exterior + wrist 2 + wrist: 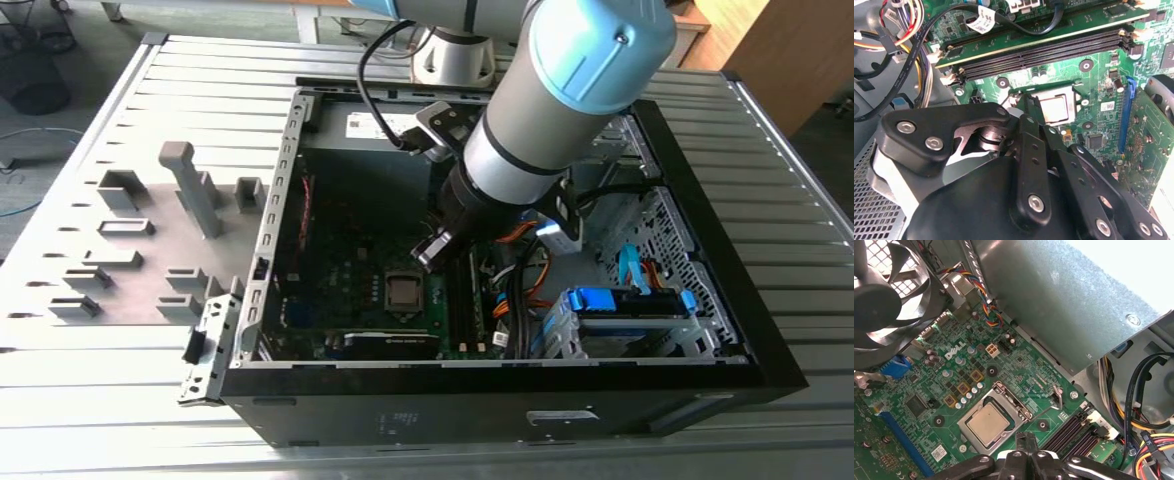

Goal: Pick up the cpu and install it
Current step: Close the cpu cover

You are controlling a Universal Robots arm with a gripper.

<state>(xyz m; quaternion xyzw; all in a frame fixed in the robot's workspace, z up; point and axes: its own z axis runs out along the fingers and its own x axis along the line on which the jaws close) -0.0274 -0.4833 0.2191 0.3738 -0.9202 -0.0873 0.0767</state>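
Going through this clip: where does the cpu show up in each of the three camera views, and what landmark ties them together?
Exterior view: the cpu sits in the socket at the middle of the motherboard, just to the left and in front of the gripper.
First wrist view: it lies flat in the metal socket frame, close to the fingertips.
Second wrist view: a pale square past the fingertips.
Shared landmark: the black memory slots beside the socket.

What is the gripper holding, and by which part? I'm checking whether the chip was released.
Nothing is held. The small square silver-grey cpu lies in its metal-framed socket on the green motherboard; the black gripper hangs just beside it, fingertips together.
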